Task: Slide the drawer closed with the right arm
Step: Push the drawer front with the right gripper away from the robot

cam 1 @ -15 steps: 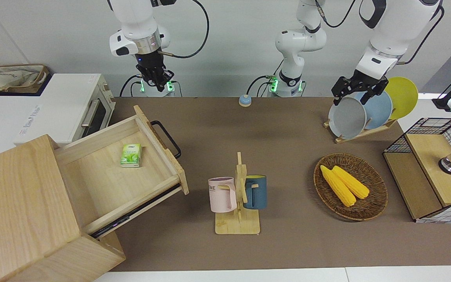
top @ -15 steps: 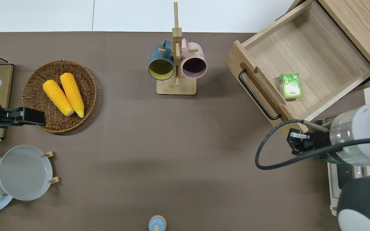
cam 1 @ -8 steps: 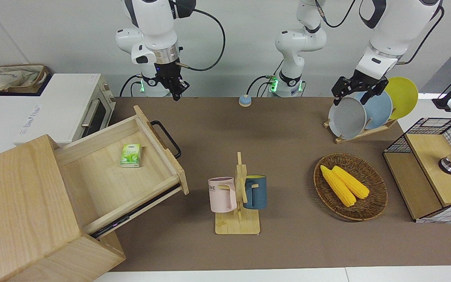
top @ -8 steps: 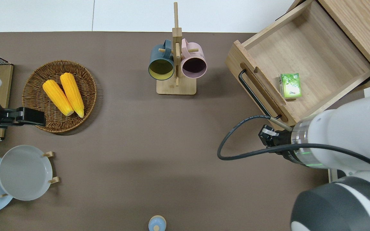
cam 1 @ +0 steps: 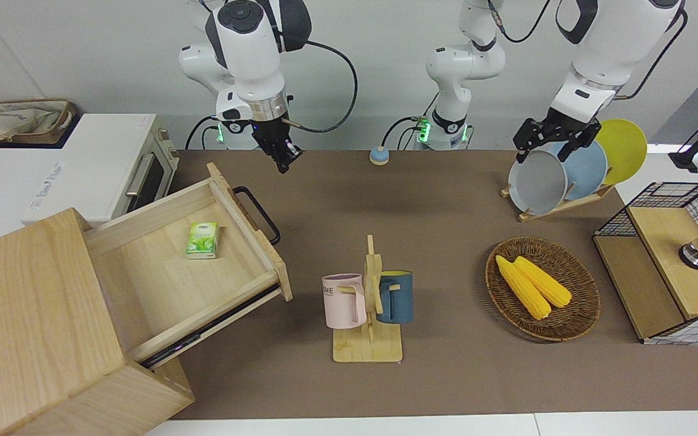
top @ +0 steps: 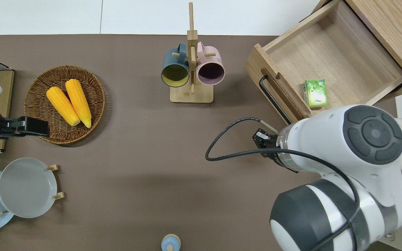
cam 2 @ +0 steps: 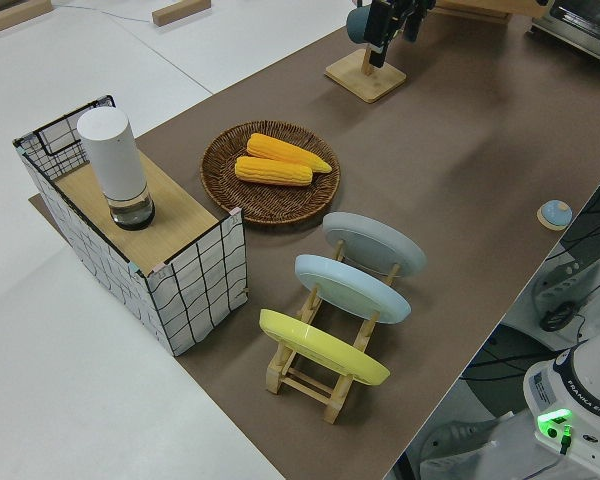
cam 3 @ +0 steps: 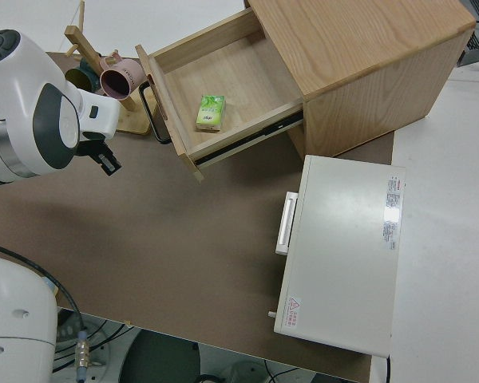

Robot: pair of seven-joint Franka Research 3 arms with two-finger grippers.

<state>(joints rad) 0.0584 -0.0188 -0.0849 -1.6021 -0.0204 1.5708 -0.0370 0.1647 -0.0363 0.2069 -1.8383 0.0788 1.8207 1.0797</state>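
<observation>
- Right gripper [cam 1: 285, 158] has swung out fast over the last sec: was up near its base end, now lower and further out over the mat [top: 145, 146], hanging over bare mat just off the drawer [cam 1: 191, 266] front, near the end of the handle [cam 1: 257, 214] that's closest to the robots.
- Not touching anything yet; gap to handle and front panel is plain in overhead + right side views.
- Fingers: pressed together.
- Drawer hasn't budged: pulled well out of the cabinet [cam 1: 34, 321] at the right arm's end of the table, angled, open top. Green pack [cam 1: 203, 240] lies inside, same spot.
- Meaning: approach phase only, closing not begun. My read – arm is lining up at the front panel so it can push the drawer back into the cabinet.
- Next needs contact on the front face or handle, then push along the slide axis; drawer sits skewed to table edges, so an off-axis shove could jam it or shift the cabinet.
- Left arm parked; its fingers [cam 1: 552, 136] look spread, holding nothing.
</observation>
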